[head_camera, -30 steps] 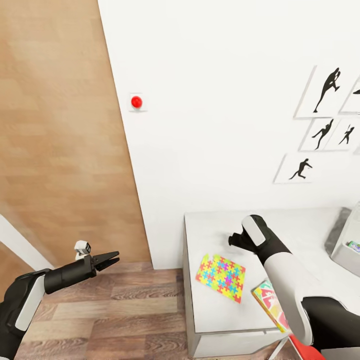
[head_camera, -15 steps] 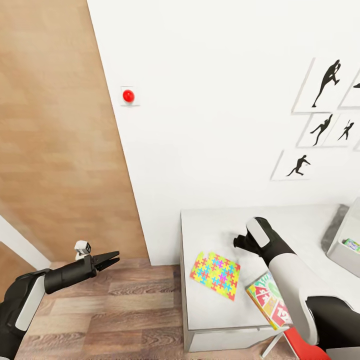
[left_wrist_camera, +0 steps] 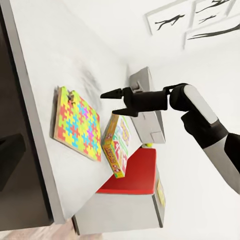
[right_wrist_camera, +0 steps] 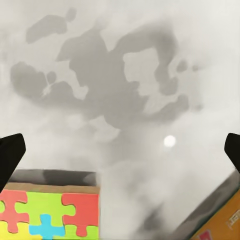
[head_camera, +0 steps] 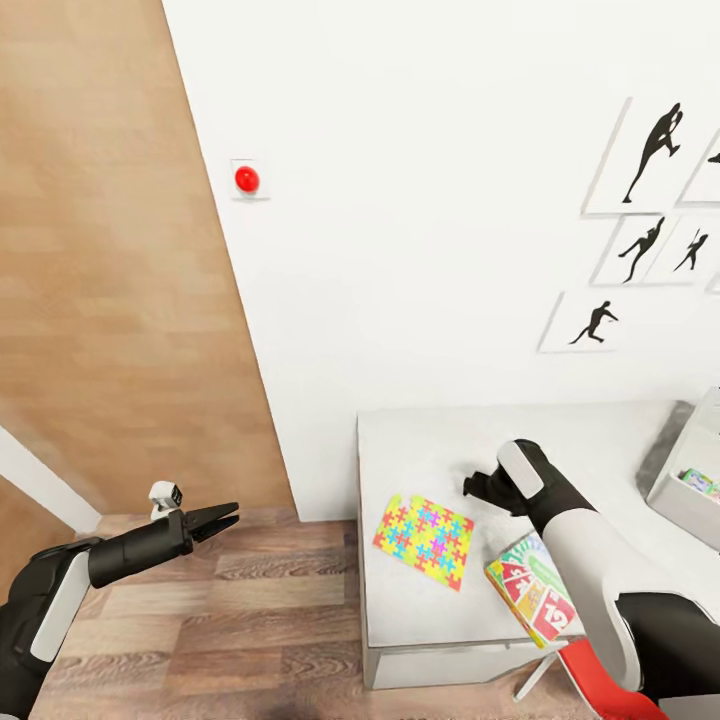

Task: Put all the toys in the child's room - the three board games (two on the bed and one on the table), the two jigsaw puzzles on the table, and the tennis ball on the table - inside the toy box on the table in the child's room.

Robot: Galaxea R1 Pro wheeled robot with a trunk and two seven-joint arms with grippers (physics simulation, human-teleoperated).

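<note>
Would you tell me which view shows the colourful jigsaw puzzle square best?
The head view: the thin multicoloured jigsaw puzzle square lies whole on the pale table. The left wrist view shows it foreshortened; the right wrist view, a corner.

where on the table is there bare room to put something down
The table is bare along the wall, behind the jigsaw puzzle and the right gripper, across to the toy box. The near edge is crowded: puzzle, then a game box under the right arm.
</note>
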